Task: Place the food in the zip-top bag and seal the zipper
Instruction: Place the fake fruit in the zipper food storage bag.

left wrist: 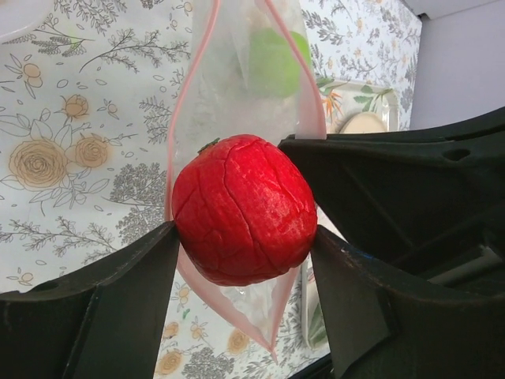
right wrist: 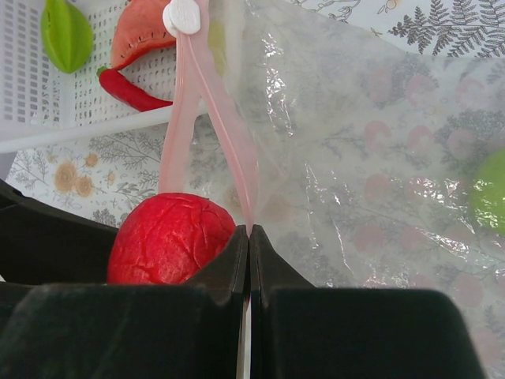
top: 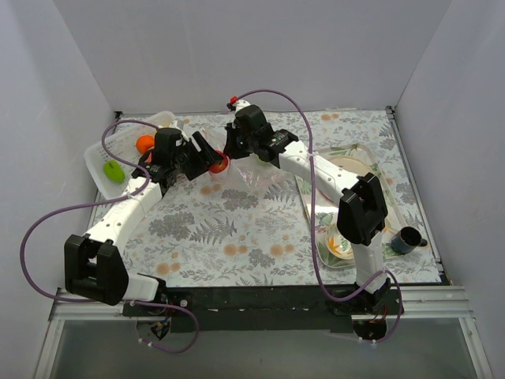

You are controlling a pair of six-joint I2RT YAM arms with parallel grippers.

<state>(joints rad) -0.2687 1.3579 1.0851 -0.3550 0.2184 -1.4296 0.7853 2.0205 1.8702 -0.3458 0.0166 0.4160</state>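
Note:
My left gripper (left wrist: 245,245) is opening around a red apple (left wrist: 243,209) right at the open mouth of the clear zip-top bag (left wrist: 245,71). The apple also shows in the top view (top: 218,164) and the right wrist view (right wrist: 170,239). My right gripper (right wrist: 249,230) is shut on the bag's pink zipper strip (right wrist: 237,158) and holds the mouth up. A green apple (left wrist: 276,59) lies inside the bag; it shows in the right wrist view (right wrist: 491,192) too. The bag (top: 245,178) lies mid-table.
A white slotted basket (top: 99,158) at the left holds an orange (top: 144,144), a green fruit (top: 114,170), a watermelon slice (right wrist: 146,35) and a red chilli (right wrist: 130,91). A tray with patterned plates (top: 351,170), a bowl (top: 341,246) and a dark cup (top: 404,239) stand at the right.

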